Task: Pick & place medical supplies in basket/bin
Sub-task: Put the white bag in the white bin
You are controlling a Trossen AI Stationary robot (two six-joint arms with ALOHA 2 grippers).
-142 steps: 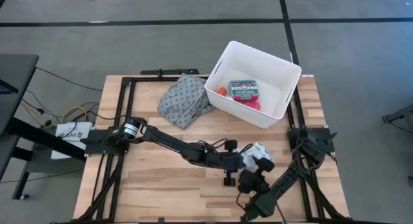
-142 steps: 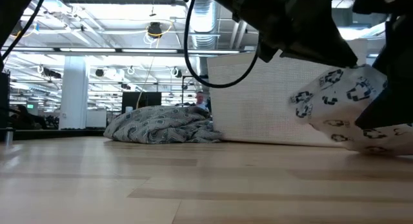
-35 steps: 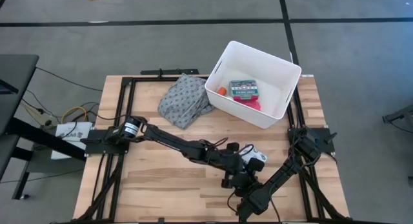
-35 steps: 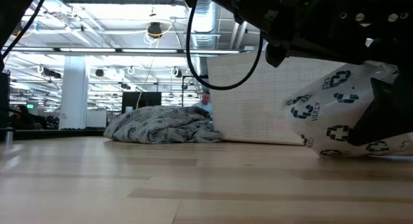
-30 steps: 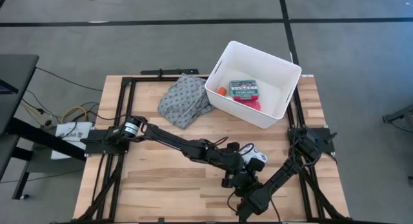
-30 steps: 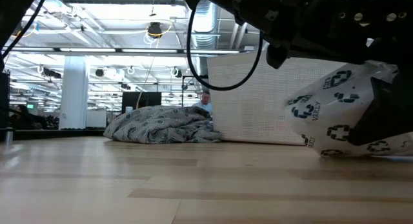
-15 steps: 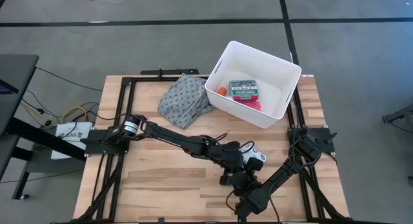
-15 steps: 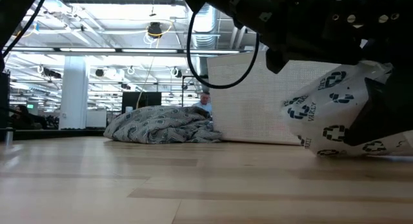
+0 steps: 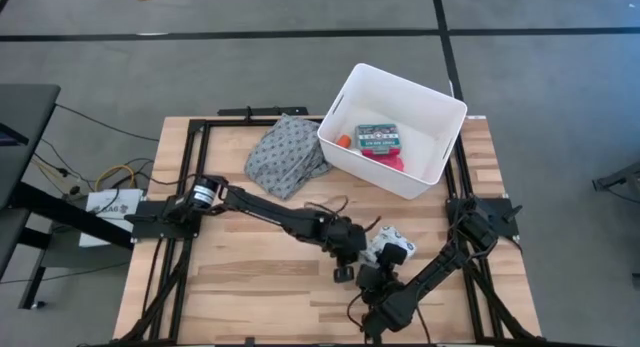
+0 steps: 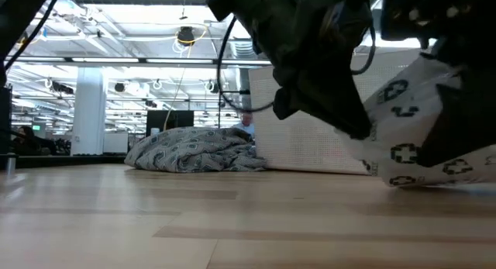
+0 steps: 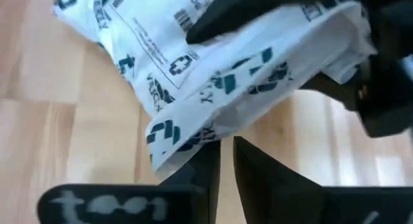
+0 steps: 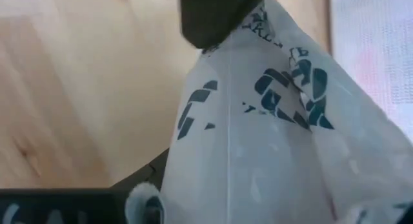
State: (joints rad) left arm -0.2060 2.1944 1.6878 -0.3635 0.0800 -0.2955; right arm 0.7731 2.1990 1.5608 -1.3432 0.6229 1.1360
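Two arms are meeting over the front middle of the table (image 9: 230, 277), and you're looking at both of them working the same white patterned soft pack (image 9: 390, 249).

Going left to right in the high view: the grey dotted cloth (image 9: 286, 155) is lying bunched at the back of the table, just beside the white tub (image 9: 440, 112). The left arm is reaching across from the left edge, with the left gripper (image 9: 347, 249) sitting right against the pack's left side. In the left wrist view its fingers (image 11: 208, 169) are standing almost together just under the pack's lower edge, with only a thin gap between them; I cannot tell whether any of the pack is pinched in there.

The right gripper (image 9: 374, 275) is reaching in from the middle of the right edge, directly in front of the pack and touching it. The right wrist view is filled with the pack (image 12: 271, 146), so I cannot tell how its fingers are standing.

The pack is sitting low on the table, well in front of the tub, not in it. The tub is holding the green first-aid box (image 9: 379, 138), an orange item (image 9: 344, 141) beside it, and something pink (image 9: 388, 157) just in front.
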